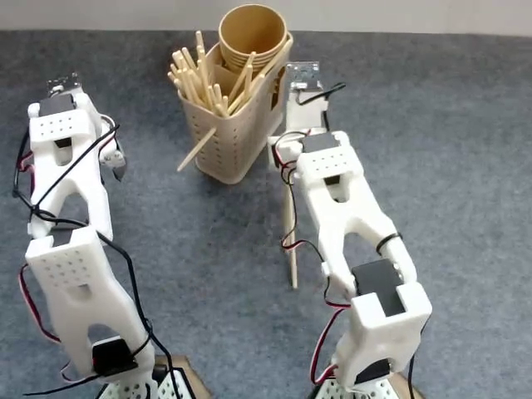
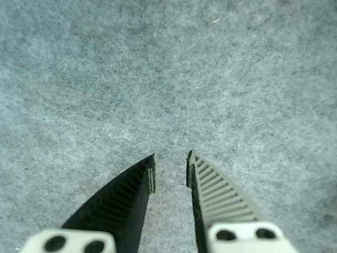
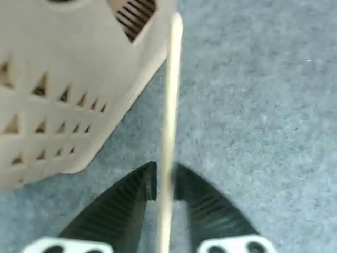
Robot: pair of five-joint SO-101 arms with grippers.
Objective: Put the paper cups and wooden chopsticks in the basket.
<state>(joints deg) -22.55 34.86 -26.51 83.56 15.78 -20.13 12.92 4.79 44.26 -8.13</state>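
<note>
The fingers [image 3: 131,205] of the right gripper [image 3: 164,182] were pinched on a wooden chopstick [image 3: 171,95], just beside the basket [image 3: 63,105]. The basket held stacked paper cups [image 1: 252,33] and a bundle of chopsticks [image 1: 204,79]. The left gripper [image 2: 170,168] hung over grey carpet [image 2: 158,63], well apart from the basket, its fingers slightly spread

One basket [image 1: 224,154]. Inside the basket, one stack of paper cups [image 1: 252,37], a few, hard to count. Also a big bunch of chopsticks [image 1: 199,79], too many to count. One more chopstick [image 1: 292,266] just beside the basket. Two robot arms [image 1: 71,208] near the basket.
</note>
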